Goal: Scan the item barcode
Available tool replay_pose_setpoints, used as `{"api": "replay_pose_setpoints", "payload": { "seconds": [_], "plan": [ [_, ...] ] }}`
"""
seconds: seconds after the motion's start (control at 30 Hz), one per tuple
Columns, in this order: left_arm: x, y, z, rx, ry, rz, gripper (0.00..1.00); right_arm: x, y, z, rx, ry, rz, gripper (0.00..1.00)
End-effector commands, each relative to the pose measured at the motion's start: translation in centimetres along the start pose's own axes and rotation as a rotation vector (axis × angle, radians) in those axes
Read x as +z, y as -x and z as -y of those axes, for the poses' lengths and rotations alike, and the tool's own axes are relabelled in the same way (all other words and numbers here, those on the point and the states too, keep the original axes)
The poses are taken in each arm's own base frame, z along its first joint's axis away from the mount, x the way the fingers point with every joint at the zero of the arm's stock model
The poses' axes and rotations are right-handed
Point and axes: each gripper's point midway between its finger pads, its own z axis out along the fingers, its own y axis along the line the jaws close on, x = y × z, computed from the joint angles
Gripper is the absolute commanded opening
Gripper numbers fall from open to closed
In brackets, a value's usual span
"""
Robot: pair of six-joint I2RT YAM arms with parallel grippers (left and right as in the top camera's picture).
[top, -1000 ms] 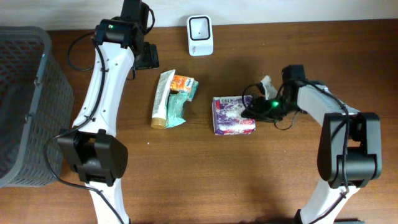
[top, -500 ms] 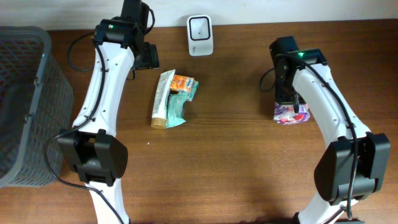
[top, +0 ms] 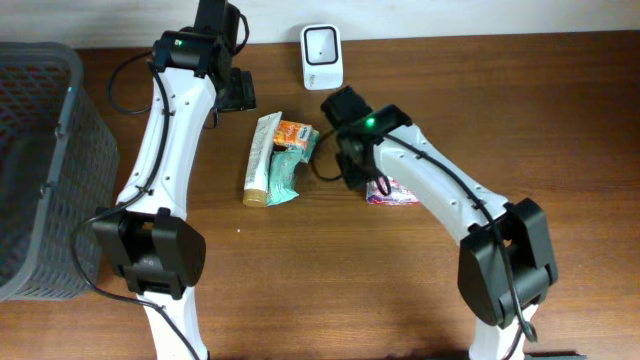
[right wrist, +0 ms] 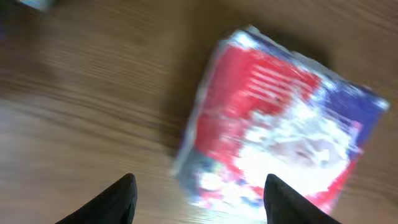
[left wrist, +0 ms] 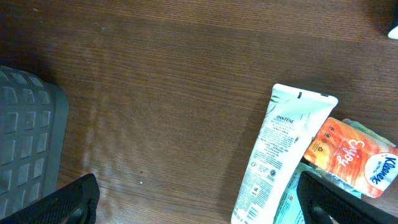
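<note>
White plastic tube (left wrist: 280, 155) reads PANTENE, orange packet (left wrist: 348, 155) Kleenex. Left end effector (left wrist: 196, 193) and right end effector (right wrist: 199, 186) both stand open; the red-and-blue plastic pack's (right wrist: 286, 118) print blurs.

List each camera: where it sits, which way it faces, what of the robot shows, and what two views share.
Overhead: above the table, facing straight down; left arm, right arm, basket, scanner, tube, red-and-purple pack.
Left wrist: on the left arm, facing down at the tube and basket corner; its open fingertips show.
Right wrist: on the right arm, facing down, blurred, at the red-and-purple pack; its fingertips show.
Shared: tube, in overhead and left wrist.
</note>
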Motion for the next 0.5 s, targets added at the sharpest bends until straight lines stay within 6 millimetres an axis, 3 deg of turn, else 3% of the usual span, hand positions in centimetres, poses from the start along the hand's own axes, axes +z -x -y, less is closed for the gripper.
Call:
{"api": "replay_pose_setpoints", "payload": {
  "seconds": [0.0,0.03,0.07,0.1,0.13,0.17,0.23,0.33,0.47],
  "plan": [
    [-0.5,0.2,-0.3,-0.017,0.006,0.014,0.99,-3.0,2.9,1.2,0.087,0.113,0.049,0.61],
    [-0.5,0.2,-0.3,-0.017,0.006,0.014,0.99,-2.7,2.9,5.8,0.185,0.088,0.029,0.68],
    [-0.5,0.2,-0.3,-0.017,0.006,0.014,0.99,-2.1,2.2,8.6,0.251,0.081,-0.001,0.74],
    [-0.5,0.2,-0.3,-0.017,0.006,0.014,0.99,-1.7,1.5,10.4,0.295,0.106,-0.025,0.78],
    [-0.5,0.2,-0.3,-0.017,0.006,0.014,0.99,-0.9,0.2,13.0,0.336,0.194,-0.057,0.99],
    [-0.5,0.2,-0.3,-0.017,0.006,0.014,0.99,-0.1,-1.0,14.4,0.344,0.281,-0.072,0.99],
    [-0.5,0.2,-0.3,-0.017,0.006,0.014,0.99,0.7,-3.1,14.3,0.342,0.554,-0.058,0.99],
    [-0.5,0.2,-0.3,-0.017,0.006,0.014,0.99,2.8,-4.1,12.4,0.385,0.752,0.001,0.93],
    [-0.5,0.2,-0.3,-0.017,0.006,0.014,0.99,6.5,-5.2,9.4,0.471,0.798,0.01,0.79]
  ]
}}
